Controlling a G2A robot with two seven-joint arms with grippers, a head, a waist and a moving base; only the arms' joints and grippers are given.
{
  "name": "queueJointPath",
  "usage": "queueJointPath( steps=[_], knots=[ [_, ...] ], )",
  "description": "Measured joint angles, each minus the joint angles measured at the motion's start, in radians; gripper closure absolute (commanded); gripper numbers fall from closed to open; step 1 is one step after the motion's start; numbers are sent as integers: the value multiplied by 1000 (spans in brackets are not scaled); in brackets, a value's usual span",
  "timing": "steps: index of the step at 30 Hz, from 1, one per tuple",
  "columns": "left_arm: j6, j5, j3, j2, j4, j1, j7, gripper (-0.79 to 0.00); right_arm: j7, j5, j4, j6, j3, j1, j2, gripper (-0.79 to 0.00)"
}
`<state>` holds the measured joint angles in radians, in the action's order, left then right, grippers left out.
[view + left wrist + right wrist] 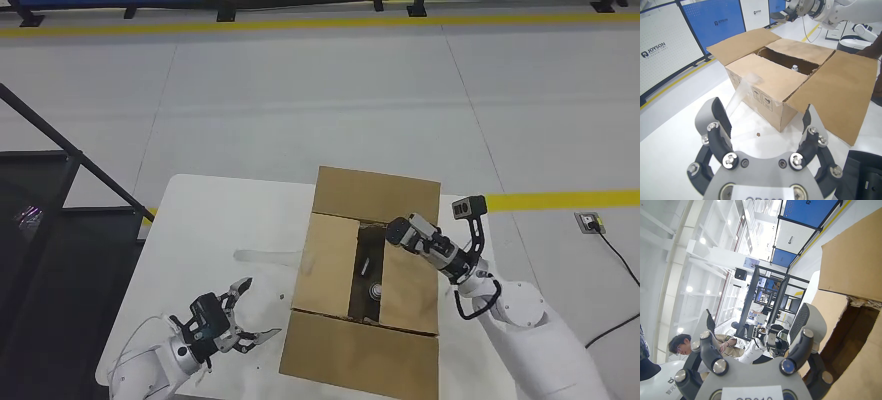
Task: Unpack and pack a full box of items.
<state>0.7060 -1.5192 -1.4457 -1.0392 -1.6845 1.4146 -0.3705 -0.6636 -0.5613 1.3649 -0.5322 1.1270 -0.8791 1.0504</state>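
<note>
Box (362, 290) on the surface (200, 230), flaps open, both pincers empty.
The left pincer (762, 106) hangs over the surface beside the box, apart from it, fingers spread wide, gripping nothing. The right pincer (755, 311) sits above the box at the edge of the gap between the two inner flaps, also wide open and empty. A white-capped item (795, 67) stands inside the box. A clear tape strip (742, 92) trails from the box flap nearest the left pincer.
</note>
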Motion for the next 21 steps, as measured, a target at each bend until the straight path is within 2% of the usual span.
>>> queueJointPath(
  steps=[5, 12, 21],
  knots=[
    [-40, 50, -9, -2, -11, 14, -4, -785, 46, 91, 42, 34, -7, -30, 2, -785],
    [-101, 117, -61, -2, -34, 46, -21, -785, 46, 168, 63, 97, -31, -27, 10, -785],
    [-102, 116, -61, -2, -34, 47, -21, -785, 41, 180, 66, 107, -32, -25, 10, -785]
  ],
)
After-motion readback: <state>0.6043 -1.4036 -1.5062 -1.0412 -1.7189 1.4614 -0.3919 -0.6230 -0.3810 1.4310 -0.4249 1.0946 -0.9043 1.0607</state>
